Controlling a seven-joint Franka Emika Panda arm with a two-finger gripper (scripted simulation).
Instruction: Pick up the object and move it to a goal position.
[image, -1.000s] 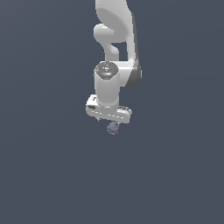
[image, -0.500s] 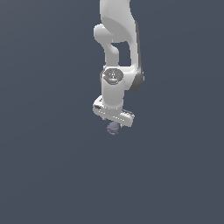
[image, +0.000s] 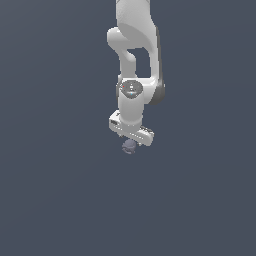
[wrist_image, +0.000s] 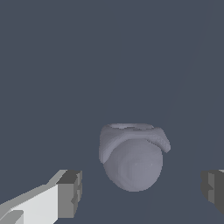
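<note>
The object (image: 129, 146) is a small grey-purplish roundish lump lying on the dark floor, just under the white gripper bar in the exterior view. In the wrist view the object (wrist_image: 133, 162) shows a ball-like body with a rim-like collar on top. My gripper (wrist_image: 142, 192) is open, its two dark fingertips (wrist_image: 70, 192) standing on either side of the object with a gap on each side. In the exterior view the gripper (image: 130, 144) is low over the object and its fingers are hard to make out.
The white arm (image: 135, 60) comes down from the top of the exterior view. Around it is only plain dark grey floor (image: 60, 190).
The gripper has moved down and a little toward the exterior view's right, closing in over the object. The object has stayed in place.
</note>
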